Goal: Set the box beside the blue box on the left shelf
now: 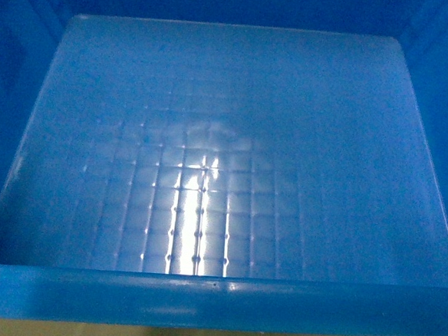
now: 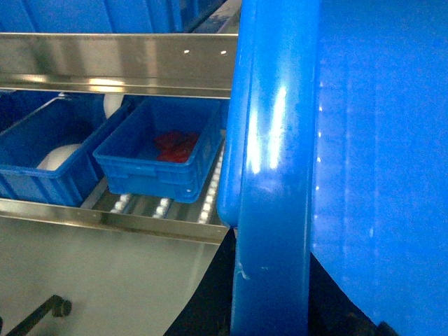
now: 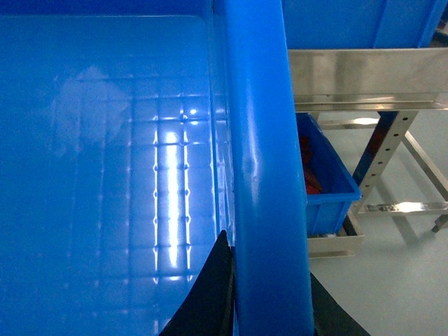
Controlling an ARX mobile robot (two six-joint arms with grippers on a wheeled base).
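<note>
The box (image 1: 225, 153) fills the head view, showing its grid-patterned floor and near rim (image 1: 214, 302); neither gripper shows there. My left gripper (image 2: 273, 301) is shut on the box's left rim (image 2: 273, 175), with a dark finger (image 2: 210, 297) on either side. My right gripper (image 3: 269, 301) is shut on the right rim (image 3: 259, 140), its dark fingers (image 3: 206, 294) pressed against it. The left shelf's roller lanes (image 2: 164, 205) lie beyond the box's left wall. On them sits a blue box (image 2: 150, 171) holding red parts (image 2: 175, 145), apart from the held box.
Another blue box (image 2: 42, 150) with white items stands further left on the rollers. A steel rail (image 2: 119, 63) crosses above that level. In the right wrist view, a blue box (image 3: 325, 178) with red parts sits under a steel rail (image 3: 364, 77) by perforated legs (image 3: 381, 150).
</note>
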